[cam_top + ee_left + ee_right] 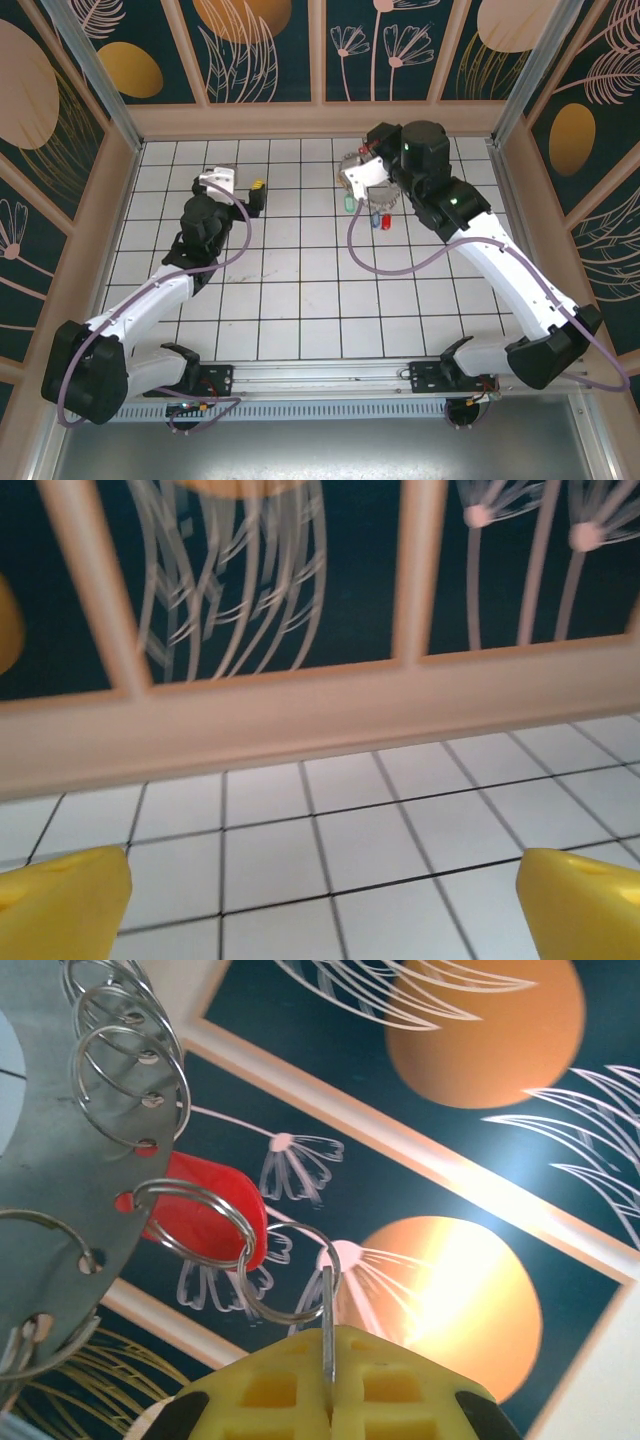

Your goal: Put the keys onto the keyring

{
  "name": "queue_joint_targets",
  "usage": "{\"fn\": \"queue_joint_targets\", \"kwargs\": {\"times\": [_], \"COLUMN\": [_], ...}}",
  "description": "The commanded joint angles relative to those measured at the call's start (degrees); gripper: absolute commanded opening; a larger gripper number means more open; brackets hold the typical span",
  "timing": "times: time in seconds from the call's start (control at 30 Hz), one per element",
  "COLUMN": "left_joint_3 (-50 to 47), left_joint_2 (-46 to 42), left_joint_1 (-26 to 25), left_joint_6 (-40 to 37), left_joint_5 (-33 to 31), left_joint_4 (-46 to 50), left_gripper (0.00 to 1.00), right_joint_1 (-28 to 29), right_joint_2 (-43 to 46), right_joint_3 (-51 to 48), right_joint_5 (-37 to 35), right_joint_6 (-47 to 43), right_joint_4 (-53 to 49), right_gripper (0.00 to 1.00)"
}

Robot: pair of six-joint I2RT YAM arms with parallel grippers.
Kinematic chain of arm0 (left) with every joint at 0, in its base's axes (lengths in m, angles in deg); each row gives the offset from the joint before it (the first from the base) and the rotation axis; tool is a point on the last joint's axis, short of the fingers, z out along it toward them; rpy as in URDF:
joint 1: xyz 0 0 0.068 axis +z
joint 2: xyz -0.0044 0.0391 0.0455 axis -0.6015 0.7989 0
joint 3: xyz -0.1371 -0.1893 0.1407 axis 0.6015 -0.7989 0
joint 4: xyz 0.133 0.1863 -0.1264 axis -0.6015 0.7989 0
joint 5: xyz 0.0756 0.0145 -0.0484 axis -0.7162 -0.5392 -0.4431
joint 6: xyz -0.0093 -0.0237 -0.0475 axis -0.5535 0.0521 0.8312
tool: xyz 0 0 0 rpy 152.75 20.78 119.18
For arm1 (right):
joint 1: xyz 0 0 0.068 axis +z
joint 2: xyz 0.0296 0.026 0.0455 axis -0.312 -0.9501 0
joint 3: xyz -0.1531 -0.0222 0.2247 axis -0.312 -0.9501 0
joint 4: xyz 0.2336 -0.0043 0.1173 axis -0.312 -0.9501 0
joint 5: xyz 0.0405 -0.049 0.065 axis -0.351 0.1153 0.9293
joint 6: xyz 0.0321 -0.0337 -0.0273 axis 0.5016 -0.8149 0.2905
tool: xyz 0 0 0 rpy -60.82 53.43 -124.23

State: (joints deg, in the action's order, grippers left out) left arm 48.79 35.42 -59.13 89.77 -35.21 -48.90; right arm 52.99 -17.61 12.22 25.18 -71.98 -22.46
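Note:
The keyring point(366, 172) is a flat grey disc held up off the floor near the back wall, with green point(348, 203), red point(377, 221) and blue point(387, 220) tagged keys hanging under it. Up close, the keyring's rim point(60, 1190) carries wire loops. A small split ring point(290, 1272) hangs from one loop, and a red tag point(205, 1222) shows behind. My right gripper point(330, 1365) is shut on a key's thin metal blade threaded on that split ring. My left gripper point(320, 905) stands open over bare tiles, its yellow fingertips point(60, 900) wide apart and nothing between them.
The white tiled floor point(300, 290) is boxed in by wooden walls point(320, 118) with dark flower panels. The left gripper point(257, 194) sits at the back left, about two tiles from the back wall. A purple cable point(365, 262) trails from the right arm.

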Motion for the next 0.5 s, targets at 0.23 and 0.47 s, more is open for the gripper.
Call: {"fn": "queue_joint_targets", "kwargs": {"times": [0.23,0.47], "left_joint_3": [-1.7,-1.7], "left_joint_2": [1.7,2.3], "left_joint_1": [4.9,5.8], "left_joint_6": [9.2,12.7], "left_joint_5": [-7.9,-8.4], "left_joint_4": [-0.5,-0.6], "left_gripper": [0.99,0.99], "right_joint_1": [-0.1,4.3], "right_joint_2": [-1.9,-3.6], "right_joint_3": [1.7,-2.7], "right_joint_5": [6.2,10.5], "right_joint_6": [-2.5,17.7], "right_joint_4": [5.2,1.4], "right_gripper": [0.00,0.00]}}
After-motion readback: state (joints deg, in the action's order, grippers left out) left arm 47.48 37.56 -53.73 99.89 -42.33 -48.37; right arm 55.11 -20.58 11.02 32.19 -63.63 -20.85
